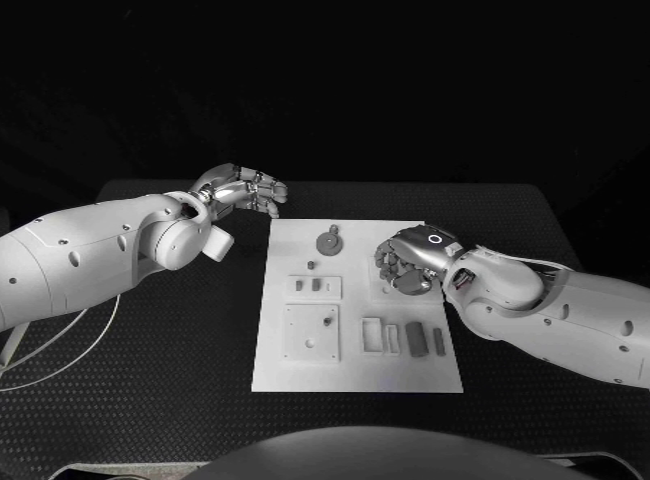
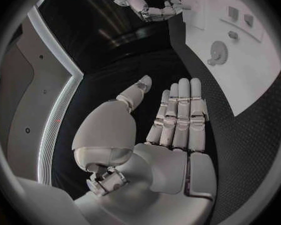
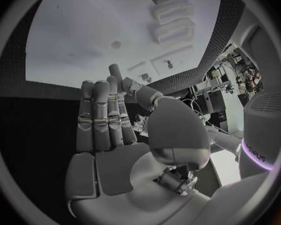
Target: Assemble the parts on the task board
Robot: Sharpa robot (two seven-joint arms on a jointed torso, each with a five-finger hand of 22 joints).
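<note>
**K:** Right arm (image 1: 570, 310) is closest to the head cam, comes in over the table (image 1: 152, 400) at the board's right edge. Right hand (image 1: 412, 262) hangs over the upper right part of the task board (image 1: 354, 375). Wrist view shows the fingers (image 3: 102, 120) curled and side by side, thumb brought in to their tips, nothing in the palm. So mostly closed, most likely holding something at the fingertips.

**M:** Touching the board?

**K:** No, it floats above.

**M:** Left?

**K:** Left arm (image 1: 80, 260) is on the other side. Left hand (image 1: 243, 190) sits off the board, over black table near its far left corner. Its wrist view has the fingers (image 2: 178, 115) straight and packed together, thumb splayed out, empty.

**M:** Parts?

**K:** All on the board. Square plate (image 1: 311, 333) in the lower left area, smaller plate with two slots (image 1: 314, 287) above it. Round gear (image 1: 330, 241) near the top, just left of the right hand. Open frame (image 1: 373, 335), block (image 1: 416, 338) and thin bar (image 1: 439, 341) in a row near the right edge. Small peg (image 1: 312, 265) under the gear.
</note>
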